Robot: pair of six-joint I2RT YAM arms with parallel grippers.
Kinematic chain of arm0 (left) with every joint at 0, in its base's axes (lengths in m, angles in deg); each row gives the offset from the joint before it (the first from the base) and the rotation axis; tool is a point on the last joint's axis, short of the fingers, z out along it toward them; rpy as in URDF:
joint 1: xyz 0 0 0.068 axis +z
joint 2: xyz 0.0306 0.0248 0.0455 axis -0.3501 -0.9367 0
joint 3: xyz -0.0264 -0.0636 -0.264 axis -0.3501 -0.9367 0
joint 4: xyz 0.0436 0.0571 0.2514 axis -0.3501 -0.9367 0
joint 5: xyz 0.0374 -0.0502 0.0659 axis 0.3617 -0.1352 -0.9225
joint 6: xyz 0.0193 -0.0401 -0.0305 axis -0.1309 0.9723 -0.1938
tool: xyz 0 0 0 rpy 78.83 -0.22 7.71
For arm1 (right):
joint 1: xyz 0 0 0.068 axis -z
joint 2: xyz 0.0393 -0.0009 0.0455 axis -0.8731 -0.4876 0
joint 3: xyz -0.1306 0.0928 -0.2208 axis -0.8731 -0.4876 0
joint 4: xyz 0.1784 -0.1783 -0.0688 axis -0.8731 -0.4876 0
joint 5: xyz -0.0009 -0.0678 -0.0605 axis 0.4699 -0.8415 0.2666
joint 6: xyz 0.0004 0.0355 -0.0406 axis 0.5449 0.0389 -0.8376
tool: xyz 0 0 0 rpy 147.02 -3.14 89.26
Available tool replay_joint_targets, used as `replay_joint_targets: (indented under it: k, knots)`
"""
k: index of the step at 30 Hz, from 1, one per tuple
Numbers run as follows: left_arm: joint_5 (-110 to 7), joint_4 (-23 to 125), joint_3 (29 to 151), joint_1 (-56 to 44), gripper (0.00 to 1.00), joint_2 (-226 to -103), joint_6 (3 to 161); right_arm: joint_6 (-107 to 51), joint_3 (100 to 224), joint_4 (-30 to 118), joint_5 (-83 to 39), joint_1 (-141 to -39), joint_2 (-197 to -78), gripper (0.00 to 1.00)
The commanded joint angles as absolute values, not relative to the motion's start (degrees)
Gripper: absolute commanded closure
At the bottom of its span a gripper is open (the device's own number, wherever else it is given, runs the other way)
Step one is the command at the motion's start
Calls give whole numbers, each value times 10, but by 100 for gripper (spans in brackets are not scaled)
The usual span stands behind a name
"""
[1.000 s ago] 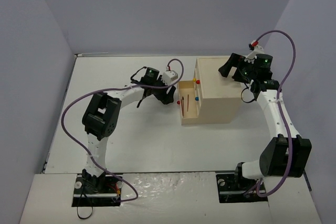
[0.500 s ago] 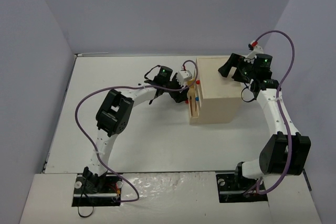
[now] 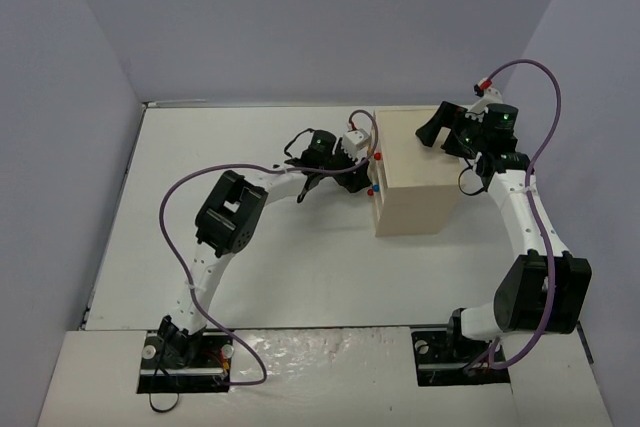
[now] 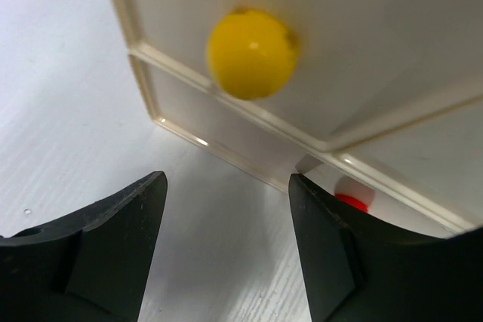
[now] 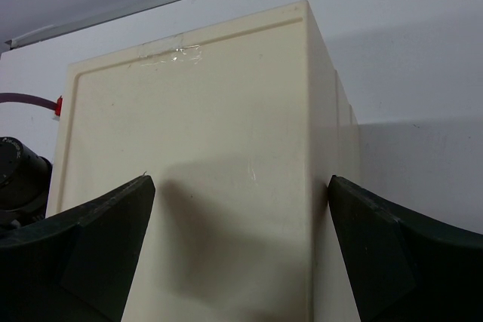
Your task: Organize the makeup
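- Left claw (image 4: pixel 226 250): fingers part-way apart, holding nothing, bare table (image 4: pixel 68 111) in the gap.
- Drawer box (image 3: pixel 420 192) front is right ahead of the left claw. Yellow knob (image 4: pixel 251 52) is just ahead of the gap, red knob (image 4: pixel 351 201) ahead of its right finger; neither is touched.
- Drawer fronts look flush with the box.
- Right claw (image 5: pixel 238 239): spread wide, by the box top; cannot tell if it touches.
- Makeup: none in sight from either claw; cannot tell where it is.
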State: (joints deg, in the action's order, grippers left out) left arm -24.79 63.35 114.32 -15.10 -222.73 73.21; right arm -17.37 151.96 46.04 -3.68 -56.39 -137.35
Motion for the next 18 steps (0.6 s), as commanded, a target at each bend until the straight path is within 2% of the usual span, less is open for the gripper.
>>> replay_joint_targets:
  k: [1, 8, 11, 18]
  knots:
    - [-258, 752, 1172, -164, 35, -2194, 793, -155, 1519, 490, -13, -576, -1375, 5]
    - [-310, 783, 1073, -134, 31, -2113, 839, -174, 1541, 486, -61, -572, -1358, 3]
    - [-344, 787, 1021, -100, 26, -2057, 867, -198, 1566, 483, -88, -571, -1338, 0]
    - [-411, 652, 986, -33, 15, -1891, 879, -253, 1612, 478, -185, -569, -1267, 0]
